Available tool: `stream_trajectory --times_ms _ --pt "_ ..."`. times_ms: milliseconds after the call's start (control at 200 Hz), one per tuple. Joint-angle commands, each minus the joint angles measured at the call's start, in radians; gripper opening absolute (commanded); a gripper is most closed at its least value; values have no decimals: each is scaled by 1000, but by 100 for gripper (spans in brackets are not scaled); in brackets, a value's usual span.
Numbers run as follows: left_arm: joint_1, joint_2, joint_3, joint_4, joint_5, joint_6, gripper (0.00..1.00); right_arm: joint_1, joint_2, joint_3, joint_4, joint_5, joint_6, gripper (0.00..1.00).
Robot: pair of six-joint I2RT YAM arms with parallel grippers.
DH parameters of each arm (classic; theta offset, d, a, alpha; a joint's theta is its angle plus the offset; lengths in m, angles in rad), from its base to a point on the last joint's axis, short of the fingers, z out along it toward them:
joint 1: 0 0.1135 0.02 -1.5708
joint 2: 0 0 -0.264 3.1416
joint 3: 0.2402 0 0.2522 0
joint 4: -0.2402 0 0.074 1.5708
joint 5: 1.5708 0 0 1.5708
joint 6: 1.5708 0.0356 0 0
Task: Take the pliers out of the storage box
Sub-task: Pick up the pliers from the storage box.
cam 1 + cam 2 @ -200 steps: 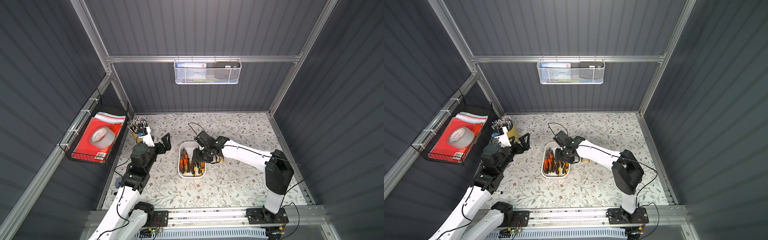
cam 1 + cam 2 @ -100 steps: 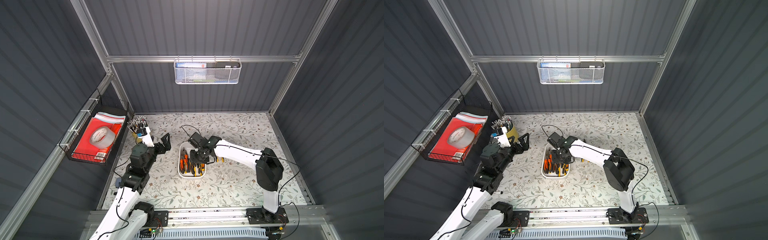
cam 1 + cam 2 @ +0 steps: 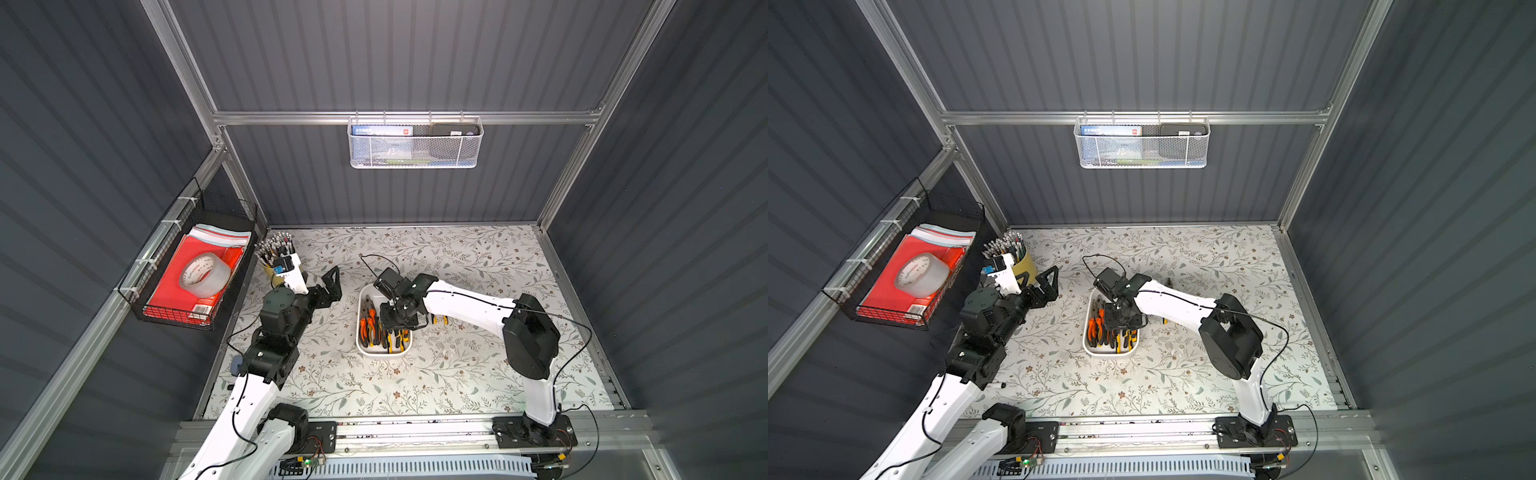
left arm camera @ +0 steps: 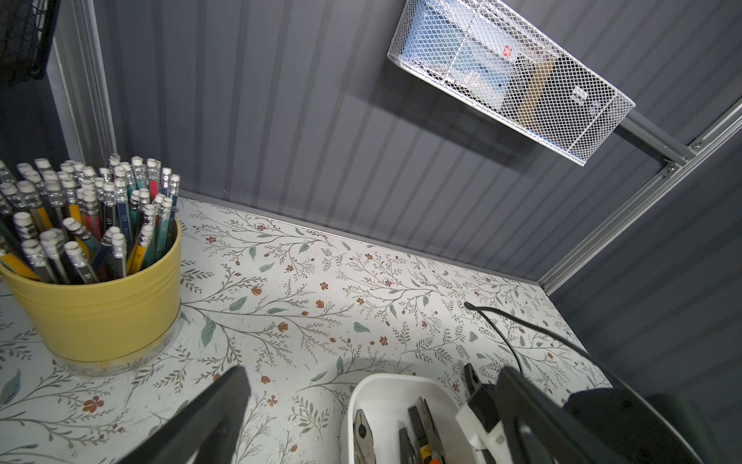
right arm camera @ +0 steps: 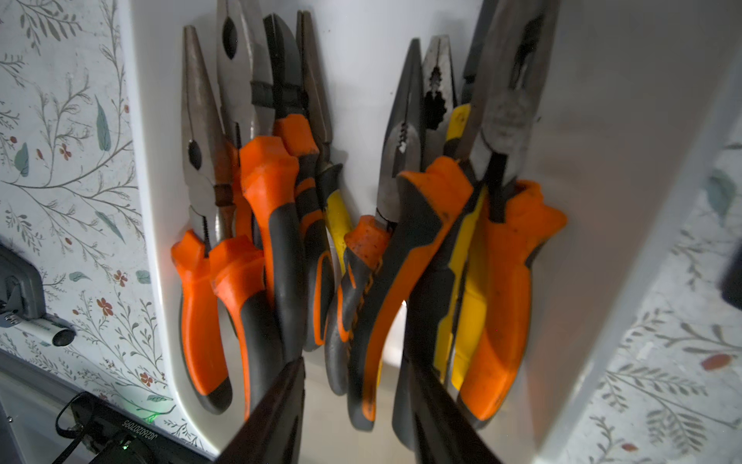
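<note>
Pliers (image 3: 368,328) partly beneath right pincer (image 3: 400,321)

The pliers (image 3: 368,326) lie in the box (image 3: 384,352) at the centre of the table (image 3: 457,374); the pencil cup (image 4: 100,305) stands at its far left corner.

Left arm (image 3: 266,345): rises from base, elbow folded, dark upper joints stacked, forearm leaning forward and inward. Left gripper (image 3: 328,286): raised, aimed forward, jaws spread wide, nothing between them.

Right arm (image 3: 469,303): lower link upright from base, dark elbow held high, white forearm stretched inward toward left arm's side, wrist bent downward. Right gripper (image 3: 401,322): points straight down, held low, jaws part-way apart, gap clearly narrower than left's. Right wrist view: both dark fingers (image 5: 281,401) visible, tips separated.
</note>
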Motion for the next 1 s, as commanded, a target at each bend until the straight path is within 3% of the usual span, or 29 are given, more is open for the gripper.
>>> stream_trajectory --times_ms 0,365,740,996 --pt "0 -14 -4 18 -2 -2 99 4 33 17 -19 16 -3 43" --pt "0 -13 -4 18 0 -2 99 4 65 24 -31 41 -3 37" --pt "-1 -14 -4 18 0 -2 99 4 6 40 -41 94 -15 0" --pt "0 -13 -4 19 1 -2 99 1 -97 73 -77 215 -61 0"
